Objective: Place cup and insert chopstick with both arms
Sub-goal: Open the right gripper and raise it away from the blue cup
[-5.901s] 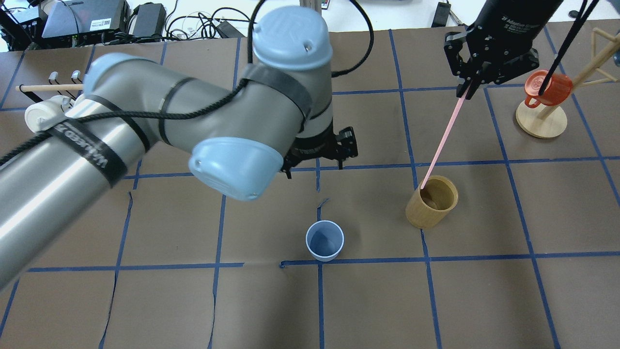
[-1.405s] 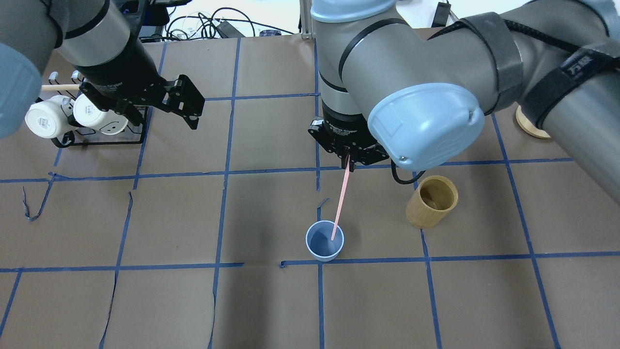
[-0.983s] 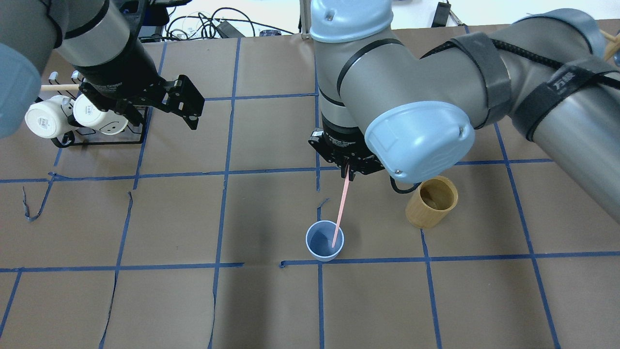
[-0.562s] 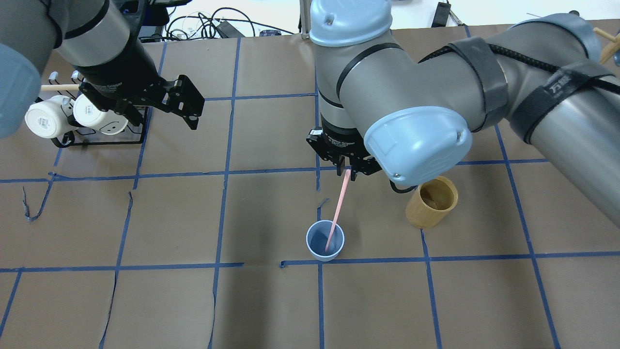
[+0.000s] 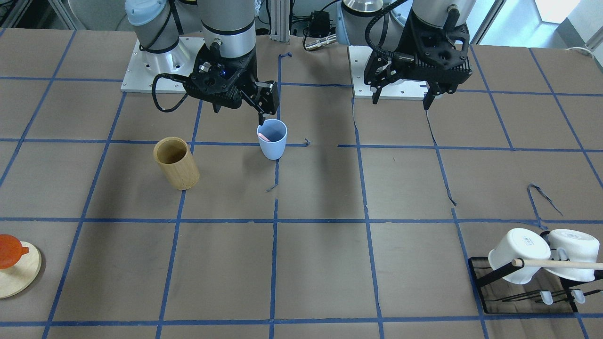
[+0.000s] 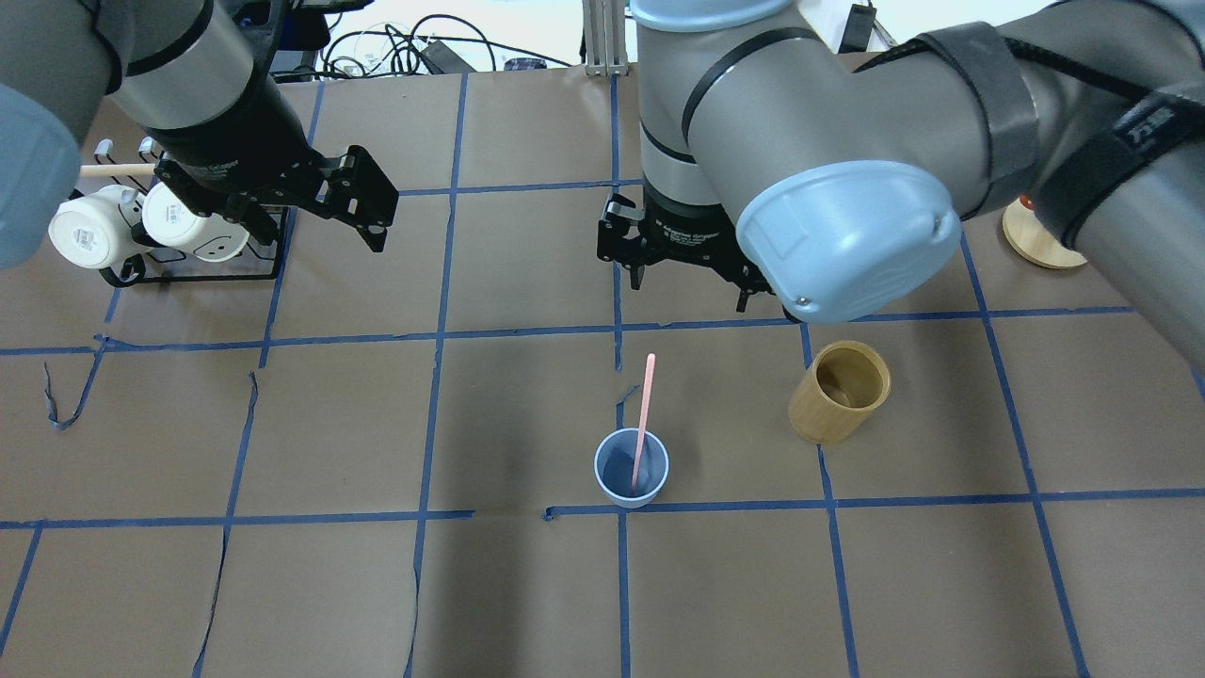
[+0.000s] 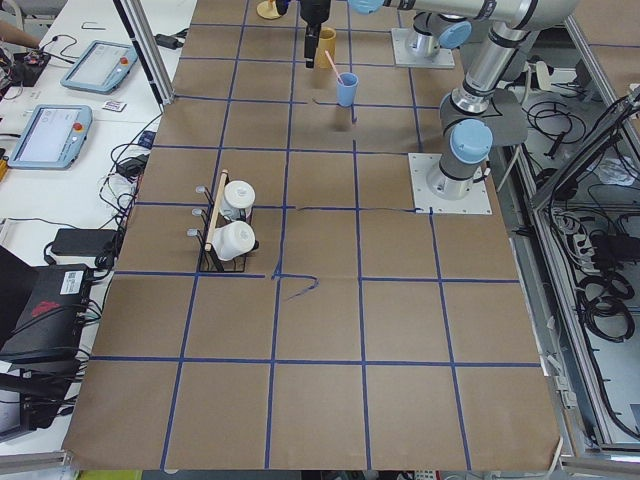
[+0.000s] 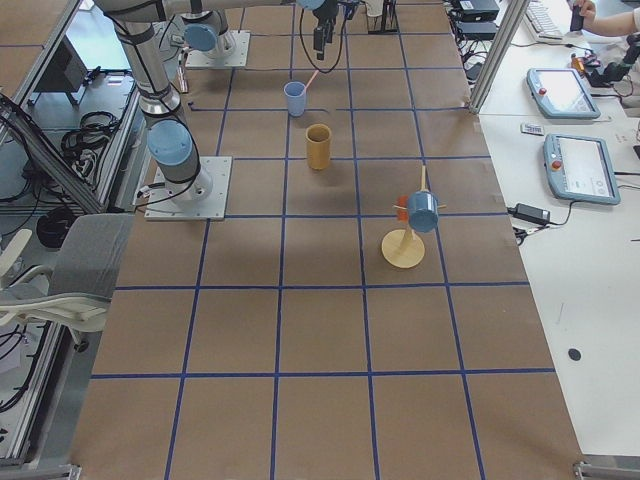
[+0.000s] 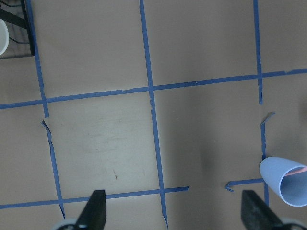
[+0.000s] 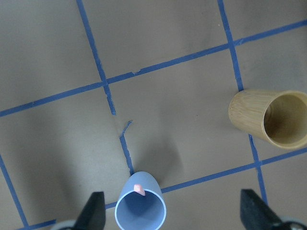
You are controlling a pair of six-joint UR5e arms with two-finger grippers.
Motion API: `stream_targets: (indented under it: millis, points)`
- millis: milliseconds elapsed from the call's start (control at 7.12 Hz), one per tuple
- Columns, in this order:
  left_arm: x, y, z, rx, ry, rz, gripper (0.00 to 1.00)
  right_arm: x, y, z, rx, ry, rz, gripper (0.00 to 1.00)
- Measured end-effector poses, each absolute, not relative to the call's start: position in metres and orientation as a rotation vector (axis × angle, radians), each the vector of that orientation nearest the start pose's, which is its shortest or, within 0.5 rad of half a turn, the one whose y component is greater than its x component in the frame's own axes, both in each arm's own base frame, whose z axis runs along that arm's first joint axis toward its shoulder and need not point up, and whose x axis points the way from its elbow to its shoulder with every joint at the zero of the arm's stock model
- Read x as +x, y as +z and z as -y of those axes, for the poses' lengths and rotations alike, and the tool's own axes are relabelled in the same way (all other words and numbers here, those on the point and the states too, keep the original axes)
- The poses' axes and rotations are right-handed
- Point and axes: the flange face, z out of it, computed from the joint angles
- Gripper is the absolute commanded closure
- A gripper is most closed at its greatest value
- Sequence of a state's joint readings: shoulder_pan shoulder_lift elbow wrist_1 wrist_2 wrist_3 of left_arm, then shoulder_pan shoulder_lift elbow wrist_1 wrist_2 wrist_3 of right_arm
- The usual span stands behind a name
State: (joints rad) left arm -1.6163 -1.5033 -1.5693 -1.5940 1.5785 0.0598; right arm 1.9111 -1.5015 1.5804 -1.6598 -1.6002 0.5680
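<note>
The light blue cup point(image 6: 631, 468) stands upright near the table's middle, also in the front view point(image 5: 272, 139) and the right wrist view point(image 10: 140, 208). One pale pink chopstick point(image 6: 643, 419) stands in it, leaning on the rim; its tip shows in the right wrist view point(image 10: 138, 189). My right gripper point(image 6: 687, 287) is open and empty, above and behind the cup, apart from the chopstick; it also shows in the front view point(image 5: 240, 113). My left gripper point(image 6: 315, 226) is open and empty, far to the cup's left by the mug rack, also in the front view point(image 5: 400, 102).
A tan bamboo cylinder point(image 6: 841, 391) stands empty to the cup's right. A black rack with two white mugs point(image 6: 141, 221) and a wooden dowel is at the far left. A round wooden stand point(image 5: 12, 263) with a red mug is at the far right.
My right gripper has opened, let go of the chopstick and pulled back from the cup. The chopstick now rests in the cup on its own. The left arm has moved away to the left.
</note>
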Motion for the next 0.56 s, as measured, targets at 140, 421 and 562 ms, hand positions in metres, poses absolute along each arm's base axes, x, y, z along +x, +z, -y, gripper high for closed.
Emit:
stream_targets:
  millis: [140, 421, 562]
  points:
    - [-0.154, 0.519, 0.460, 0.165, -0.071, -3.128, 0.00, 0.277, 0.465, 0.456, 0.215, -0.051, -3.155, 0.00]
    - [-0.153, 0.519, 0.460, 0.163, -0.069, -3.128, 0.00, 0.214, 0.480, 0.474, 0.069, -0.043, -3.168, 0.00]
    - [-0.153, 0.519, 0.459, 0.162, -0.067, -3.127, 0.00, 0.183, 0.486, 0.478, -0.018, -0.025, -3.172, 0.00]
